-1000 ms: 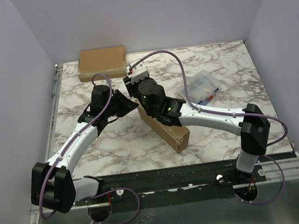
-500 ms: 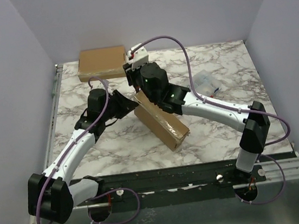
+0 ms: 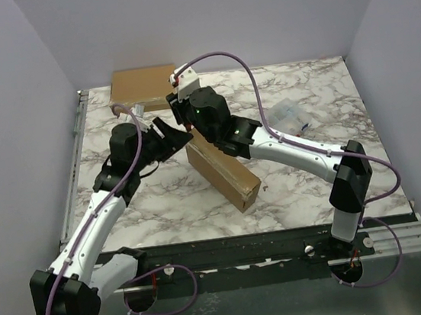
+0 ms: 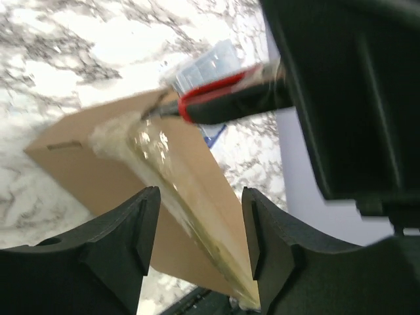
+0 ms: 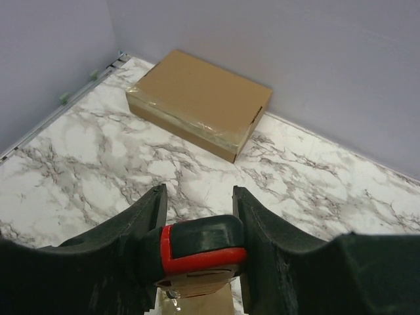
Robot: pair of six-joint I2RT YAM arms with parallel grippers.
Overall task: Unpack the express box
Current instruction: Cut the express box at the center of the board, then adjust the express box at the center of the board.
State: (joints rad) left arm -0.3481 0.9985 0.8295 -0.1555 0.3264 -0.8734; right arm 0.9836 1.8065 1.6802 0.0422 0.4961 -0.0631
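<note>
The express box (image 3: 224, 173), a long brown carton with clear tape along its seam, lies slanted in the middle of the table. In the left wrist view the box (image 4: 164, 190) fills the space beyond my left gripper (image 4: 200, 197), whose jaws stand open and apart from it. My left gripper (image 3: 177, 135) sits at the box's far left end. My right gripper (image 5: 199, 193) is shut on a red and black cutter (image 5: 200, 252). The cutter (image 4: 223, 104) points its blade tip at the taped far end of the box.
A second flat cardboard box (image 3: 143, 87) lies at the back left corner, also seen from the right wrist as a taped box (image 5: 200, 111). A clear plastic packet (image 3: 290, 117) rests on the marble table (image 3: 162, 202) at the right. Walls close in the back and sides.
My left gripper has opened and drawn back to the left of the box. The right arm has carried the cutter toward the box's far end.
</note>
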